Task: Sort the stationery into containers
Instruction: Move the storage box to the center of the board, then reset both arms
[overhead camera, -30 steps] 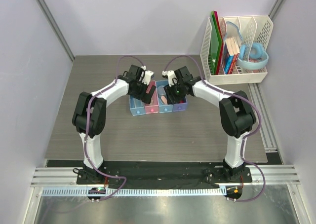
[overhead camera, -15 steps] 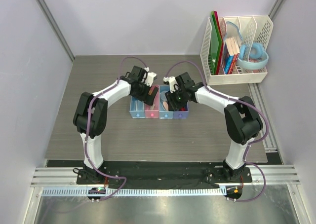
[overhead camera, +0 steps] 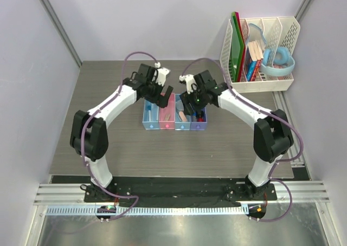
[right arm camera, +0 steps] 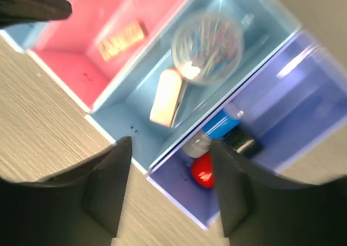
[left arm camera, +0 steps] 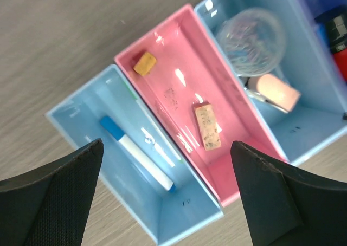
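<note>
Both sets of jaws apart, empty: left gripper [left arm camera: 167, 148], right gripper [right arm camera: 171, 146] above bins [overhead camera: 147, 121]. Sorting seems done; next, withdraw toward 6 o'clock.

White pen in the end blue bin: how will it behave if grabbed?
Pen looks stiff and light: thin straight plastic barrel. Probably rolls or slips, being round and glossy. Lying flat on the bin floor, it may pivot if pinched off-centre.
</note>
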`<state>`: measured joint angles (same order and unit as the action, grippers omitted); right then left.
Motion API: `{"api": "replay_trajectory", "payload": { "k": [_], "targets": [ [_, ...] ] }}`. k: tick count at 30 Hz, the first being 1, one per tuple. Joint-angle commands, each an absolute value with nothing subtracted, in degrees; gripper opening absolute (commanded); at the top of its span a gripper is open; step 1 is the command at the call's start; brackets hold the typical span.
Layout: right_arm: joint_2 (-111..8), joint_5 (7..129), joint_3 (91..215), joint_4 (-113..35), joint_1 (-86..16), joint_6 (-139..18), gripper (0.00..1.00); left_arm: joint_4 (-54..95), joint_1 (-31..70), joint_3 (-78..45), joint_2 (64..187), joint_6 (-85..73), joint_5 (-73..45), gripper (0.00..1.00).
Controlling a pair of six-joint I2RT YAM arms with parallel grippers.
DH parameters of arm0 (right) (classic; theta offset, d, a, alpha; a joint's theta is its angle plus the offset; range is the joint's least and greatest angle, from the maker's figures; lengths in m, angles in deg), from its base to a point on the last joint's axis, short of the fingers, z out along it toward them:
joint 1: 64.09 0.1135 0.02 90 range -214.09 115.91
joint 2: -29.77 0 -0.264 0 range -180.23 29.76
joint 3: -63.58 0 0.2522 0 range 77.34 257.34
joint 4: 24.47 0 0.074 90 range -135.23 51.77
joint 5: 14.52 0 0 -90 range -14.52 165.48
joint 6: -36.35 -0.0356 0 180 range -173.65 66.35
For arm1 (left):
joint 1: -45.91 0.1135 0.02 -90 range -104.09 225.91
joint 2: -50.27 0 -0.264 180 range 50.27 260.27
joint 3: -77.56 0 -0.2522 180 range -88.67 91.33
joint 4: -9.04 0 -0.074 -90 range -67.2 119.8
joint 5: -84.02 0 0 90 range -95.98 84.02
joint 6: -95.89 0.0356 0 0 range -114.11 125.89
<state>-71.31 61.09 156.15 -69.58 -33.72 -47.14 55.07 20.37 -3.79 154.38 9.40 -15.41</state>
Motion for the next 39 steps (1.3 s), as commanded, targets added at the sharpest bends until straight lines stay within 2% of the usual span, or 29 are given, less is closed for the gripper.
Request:
{"api": "replay_trajectory", "payload": {
  "k": [1, 2, 4, 8, 11, 15, 21, 29, 33, 39],
  "targets": [
    [-65.86, 61.95, 164.52, -75.47, -33.41, -44.42, 0.76, 57.95, 20.24, -0.52, 146.53, 10.19, -13.28, 1.00],
    [-64.82, 62.21, 166.27, -76.36, -33.41, -44.07, 0.92, 58.13, 20.33, -0.69, 145.55, 10.19, -12.75, 1.00],
    [-63.41, 63.43, 167.60, -78.91, -33.41, -42.58, 1.00, 59.00, 20.33, -1.83, 141.96, 10.02, -10.48, 1.00],
    [-54.82, 66.52, 164.37, -81.29, -34.29, -39.16, 1.00, 60.68, 21.47, -7.01, 133.95, 11.77, -7.74, 1.00],
    [-48.92, 65.47, 158.22, -82.08, -36.13, -36.34, 0.99, 61.03, 25.59, -13.34, 126.68, 12.57, -9.92, 1.00],
    [-39.61, 60.73, 151.45, -82.35, -45.24, -34.14, 1.00, 59.72, 37.25, -22.39, 116.64, 15.10, -16.07, 1.00],
    [-31.68, 52.46, 141.08, -82.18, -55.81, -29.05, 1.00, 55.42, 47.55, -35.22, 102.42, 17.31, -22.57, 1.00],
    [-25.35, 42.62, 132.45, -78.14, -69.96, -26.58, 1.00, 50.93, 60.22, -43.93, 96.32, 15.65, -32.95, 1.00],
    [-24.73, 41.82, 131.75, -76.73, -72.25, -26.57, 1.00, 47.51, 69.61, -45.69, 97.55, 14.77, -41.47, 1.00],
    [-23.06, 40.33, 129.64, -74.09, -76.21, -27.72, 1.00, 44.95, 76.74, -45.43, 101.68, 12.75, -48.16, 1.00]
  ]
}}
